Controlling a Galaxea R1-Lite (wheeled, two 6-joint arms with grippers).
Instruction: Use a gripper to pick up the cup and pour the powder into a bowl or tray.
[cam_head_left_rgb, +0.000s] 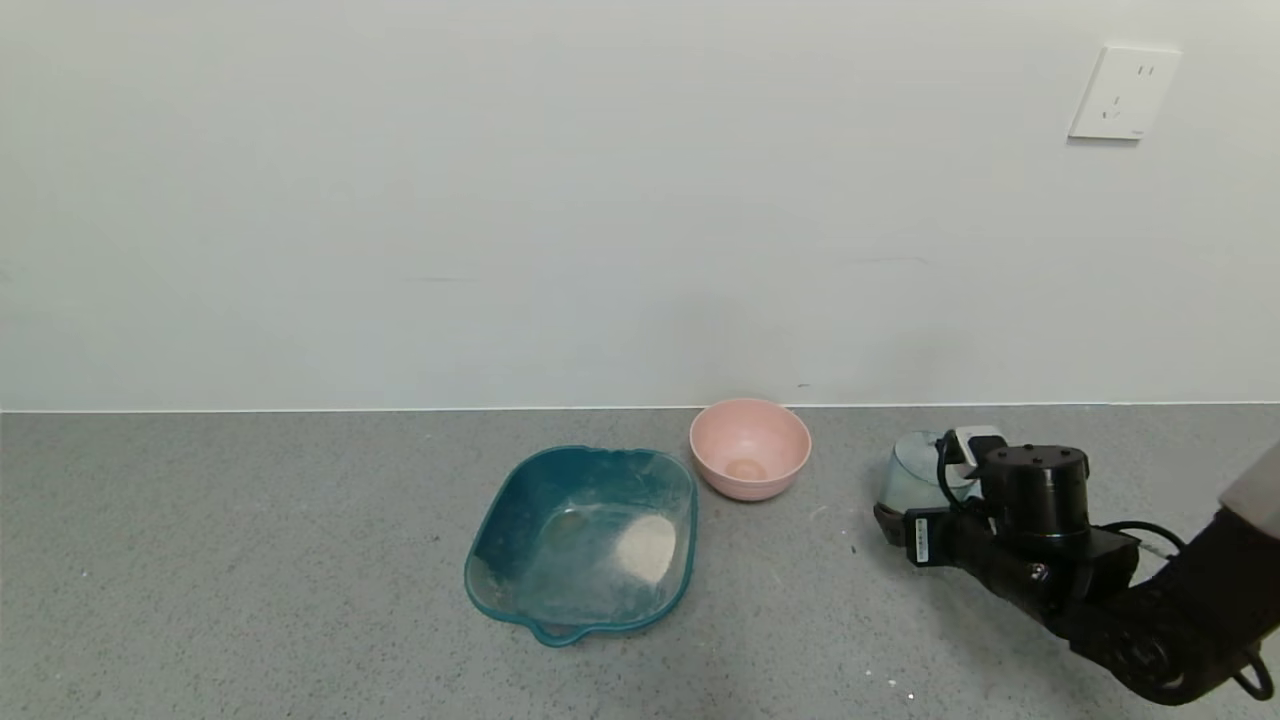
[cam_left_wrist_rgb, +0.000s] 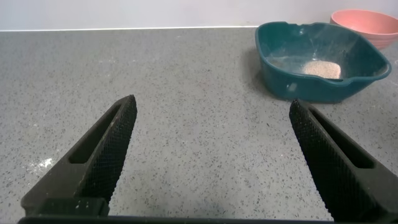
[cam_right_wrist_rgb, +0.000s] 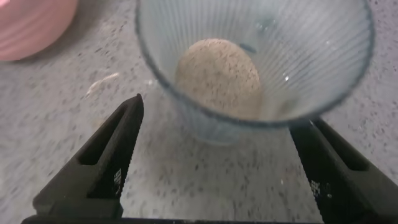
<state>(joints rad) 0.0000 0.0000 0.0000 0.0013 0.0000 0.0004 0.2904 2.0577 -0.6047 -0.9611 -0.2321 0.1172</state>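
We saw a teal tray (cam_head_left_rgb: 520, 520) dusted whitish inside, a plain pink bowl (cam_head_left_rgb: 750, 447), and a pale blue-green cup (cam_right_wrist_rgb: 249, 62) with vertical ribs. The powder (cam_right_wrist_rgb: 217, 78) was beige, the counter (cam_head_left_rgb: 250, 560) speckled grey, the right gripper (cam_right_wrist_rgb: 221, 155) black.

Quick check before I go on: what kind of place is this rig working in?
Probably a kitchen-style counter or test bench: grey speckled countertop against a plain white wall with a socket, holding a teal tray and pink bowl.

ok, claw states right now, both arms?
Left claw: open, holding nothing, over bare counter.
Right claw: open, fingers either side of the cup, not yet closed on it.
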